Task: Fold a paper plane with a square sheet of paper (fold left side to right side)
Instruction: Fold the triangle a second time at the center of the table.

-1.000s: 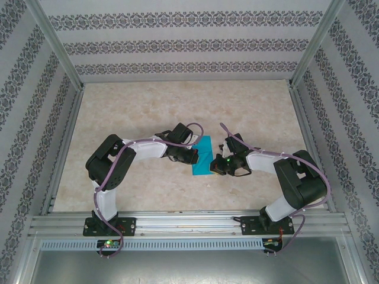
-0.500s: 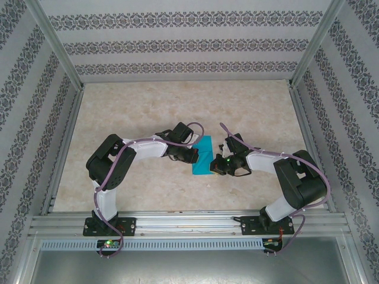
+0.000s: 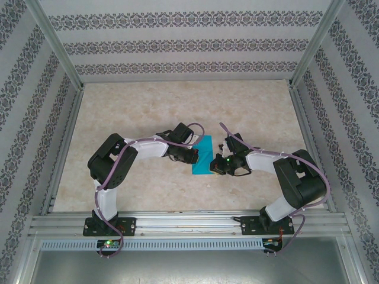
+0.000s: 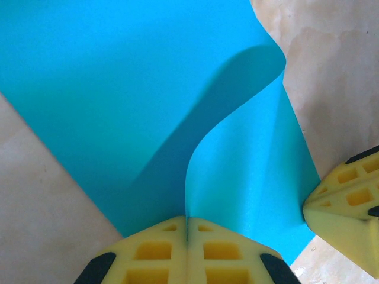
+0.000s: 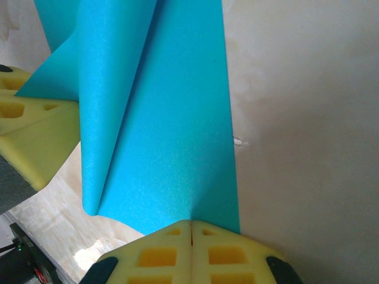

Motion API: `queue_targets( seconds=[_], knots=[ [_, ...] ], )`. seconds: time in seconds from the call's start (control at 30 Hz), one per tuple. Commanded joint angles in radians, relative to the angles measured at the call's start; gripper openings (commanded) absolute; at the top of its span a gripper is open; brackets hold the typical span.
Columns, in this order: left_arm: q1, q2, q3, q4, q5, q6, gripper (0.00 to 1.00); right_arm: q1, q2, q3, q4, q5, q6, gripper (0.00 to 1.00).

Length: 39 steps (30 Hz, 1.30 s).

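We note the turquoise square sheet of paper (image 3: 203, 157) buckled, one flap lifted | left gripper (image 4: 187, 232) and right gripper (image 5: 190, 232) each clamped on its edge

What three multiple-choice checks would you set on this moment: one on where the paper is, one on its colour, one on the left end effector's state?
1. Where is the sheet of paper?
A. Between the left end effector and the right end effector
B. In the table's far-left corner
C. On the rail by the arm bases
2. What colour is the sheet?
A. Red
B. Turquoise-blue
C. White
3. How does the left end effector stand?
A. Wide open above the sheet
B. Shut on the sheet's edge
C. Shut on nothing, away from the sheet
Answers: 1 A, the top view shows the sheet between the two arms' tips; 2 B, it is plain turquoise-blue in every view; 3 B, the left wrist view shows the yellow fingers pressed together with the curled-up edge running into their seam.
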<state>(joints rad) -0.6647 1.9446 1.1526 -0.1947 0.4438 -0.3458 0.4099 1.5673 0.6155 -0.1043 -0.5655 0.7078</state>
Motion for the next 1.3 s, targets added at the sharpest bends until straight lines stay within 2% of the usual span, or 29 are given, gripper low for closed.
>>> queue_targets(
  seconds=[0.0,0.47,0.63,1.27],
  knots=[
    [0.014,0.019,0.004,-0.029,-0.023,0.027,0.02,0.004,0.036,-0.003,-0.074,0.050,-0.016,0.00],
    [0.012,0.019,-0.011,-0.035,-0.026,0.028,0.02,-0.031,-0.093,0.013,0.069,-0.051,0.045,0.00],
    [0.011,0.019,-0.014,-0.034,-0.026,0.028,0.02,-0.013,-0.040,0.036,0.180,-0.049,0.097,0.00],
    [0.008,0.025,-0.012,-0.041,-0.029,0.033,0.02,0.038,0.123,0.133,0.195,-0.046,0.088,0.00]
  ],
)
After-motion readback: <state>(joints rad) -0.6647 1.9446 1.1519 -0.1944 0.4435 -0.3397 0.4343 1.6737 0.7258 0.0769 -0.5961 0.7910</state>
